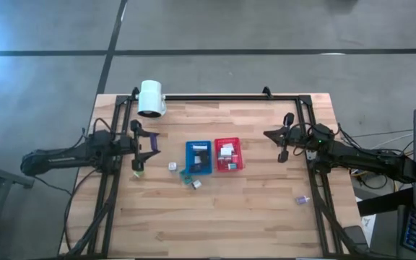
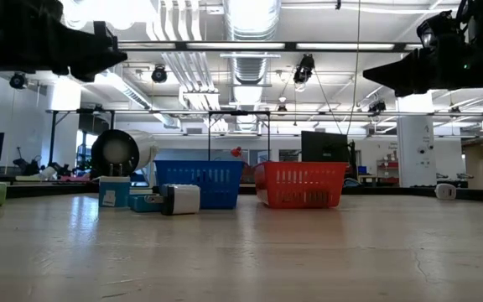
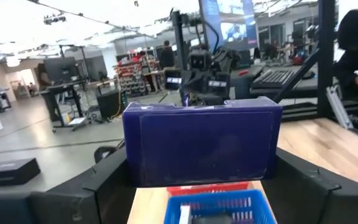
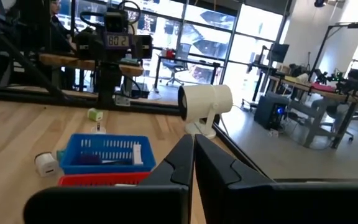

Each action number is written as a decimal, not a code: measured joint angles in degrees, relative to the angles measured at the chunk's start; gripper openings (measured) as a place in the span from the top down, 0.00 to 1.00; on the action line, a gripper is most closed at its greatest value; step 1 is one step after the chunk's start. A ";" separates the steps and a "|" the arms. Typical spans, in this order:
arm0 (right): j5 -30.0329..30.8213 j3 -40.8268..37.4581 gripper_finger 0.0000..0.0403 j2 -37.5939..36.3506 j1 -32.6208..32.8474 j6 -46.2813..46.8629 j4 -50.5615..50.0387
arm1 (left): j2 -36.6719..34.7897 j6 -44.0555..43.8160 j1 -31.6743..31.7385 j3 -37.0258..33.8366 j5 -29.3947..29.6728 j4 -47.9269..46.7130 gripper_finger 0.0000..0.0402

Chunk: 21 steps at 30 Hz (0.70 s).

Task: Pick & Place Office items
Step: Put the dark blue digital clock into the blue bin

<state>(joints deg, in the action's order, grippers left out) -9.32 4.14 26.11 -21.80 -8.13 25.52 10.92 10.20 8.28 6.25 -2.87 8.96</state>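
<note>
Presently my left gripper [image 1: 152, 146] holds a dark blue block [image 3: 202, 142] in wide jaws, raised left of the blue tray [image 1: 198, 157]; my right gripper [image 1: 283, 154] waits, jaws closed and empty.

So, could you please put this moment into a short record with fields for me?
left claw: shut on a dark blue box, raised left of the trays
right claw: shut, empty, raised right of the trays
blue tray: mid-table, holds items
red tray: just off the blue tray's right side, holds items
loose items: green block, white block, small piece near the right edge
lamp head: back left
</note>
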 joint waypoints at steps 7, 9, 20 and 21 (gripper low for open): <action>0.00 0.00 0.98 0.00 0.00 0.44 0.00 | 0.04 0.01 2.93 0.03 -4.49 -0.82 0.28; 0.00 0.00 0.98 0.00 0.00 0.41 0.00 | 0.04 -0.21 3.39 0.05 -4.69 -0.60 0.28; 0.31 0.01 0.98 0.02 0.02 0.48 0.00 | 1.21 -0.61 3.55 0.11 -3.04 1.73 0.28; 0.31 0.00 0.98 0.02 0.02 0.49 0.00 | 1.84 -1.29 3.55 0.16 -1.69 3.19 0.28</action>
<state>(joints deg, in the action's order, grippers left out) -9.02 4.14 26.13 -21.78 -7.64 25.52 12.76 8.91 11.84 6.42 -4.56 12.15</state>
